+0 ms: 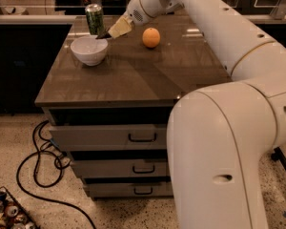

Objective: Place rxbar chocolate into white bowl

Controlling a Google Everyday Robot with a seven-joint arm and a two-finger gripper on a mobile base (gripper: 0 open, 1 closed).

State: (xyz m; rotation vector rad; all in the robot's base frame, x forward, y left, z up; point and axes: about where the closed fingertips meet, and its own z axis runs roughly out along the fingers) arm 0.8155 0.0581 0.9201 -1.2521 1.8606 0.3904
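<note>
The white bowl (88, 50) stands on the left rear part of the brown cabinet top (133, 78). My gripper (112, 31) reaches in from the upper right and hangs just above the bowl's right rim. Its pale fingers (120, 27) are shut on a thin dark piece, the rxbar chocolate (104, 35), which sticks out of the fingertips over the bowl's edge. Most of the bar is hidden between the fingers.
A green drink can (95, 18) stands right behind the bowl. An orange (151, 37) lies to the right of the gripper. My large white arm fills the right side. Below are drawers (143, 137), a black cable (38, 168) on the floor and a tray of cans (5, 211).
</note>
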